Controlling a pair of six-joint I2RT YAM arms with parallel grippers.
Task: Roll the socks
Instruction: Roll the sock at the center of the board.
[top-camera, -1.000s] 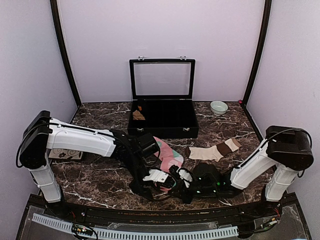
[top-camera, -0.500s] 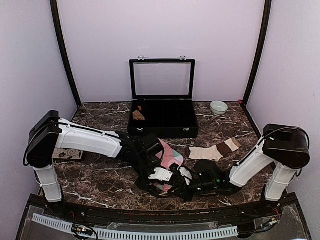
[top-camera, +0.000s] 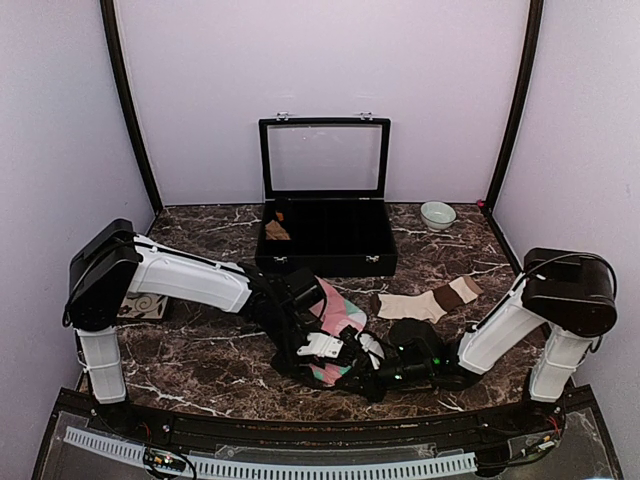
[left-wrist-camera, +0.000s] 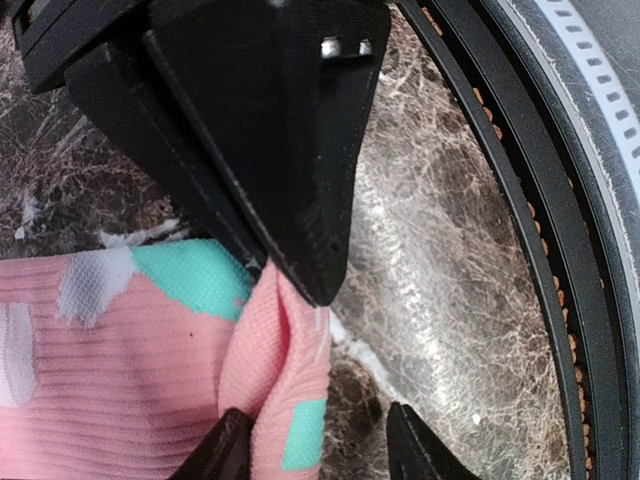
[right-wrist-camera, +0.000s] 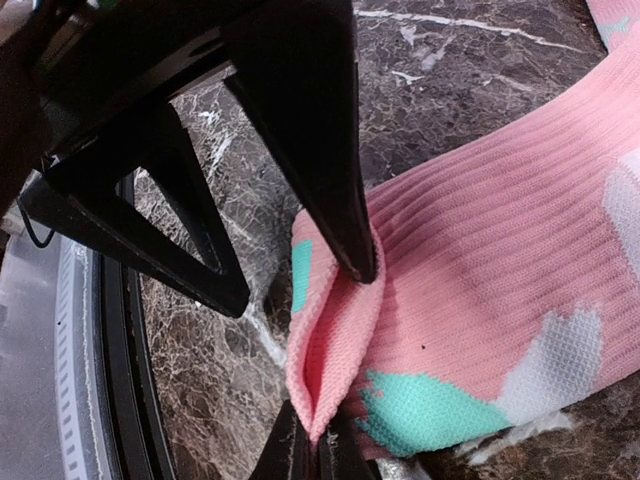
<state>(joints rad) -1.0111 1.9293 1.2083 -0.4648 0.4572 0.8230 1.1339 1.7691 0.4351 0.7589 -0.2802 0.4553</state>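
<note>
The pink sock (top-camera: 338, 312) with mint-green and white patches lies flat at the table's front centre, its cuff toward me. My right gripper (right-wrist-camera: 315, 452) is shut on the cuff's edge (right-wrist-camera: 335, 380), which gapes a little. My left gripper (left-wrist-camera: 320, 445) faces it, open. One left finger (left-wrist-camera: 228, 448) rests against the cuff fold (left-wrist-camera: 290, 350); the other finger (left-wrist-camera: 412, 448) stands apart over bare marble. In the top view both grippers meet at the sock's near end, left (top-camera: 330, 350) and right (top-camera: 365, 358). The cream-beige sock (top-camera: 428, 301) with dark brown bands lies flat to the right, untouched.
A black case (top-camera: 326, 243) with its glass lid up stands behind the socks, a small tan bundle (top-camera: 277, 230) in its left compartment. A pale bowl (top-camera: 437, 214) sits at the back right. A patterned card (top-camera: 130, 306) lies under the left arm. The table's black front rail (left-wrist-camera: 520, 250) runs close by.
My left arm has lowered its gripper toward the table, beside the right gripper at the pink sock's cuff. The right arm has barely moved and keeps its hold.
</note>
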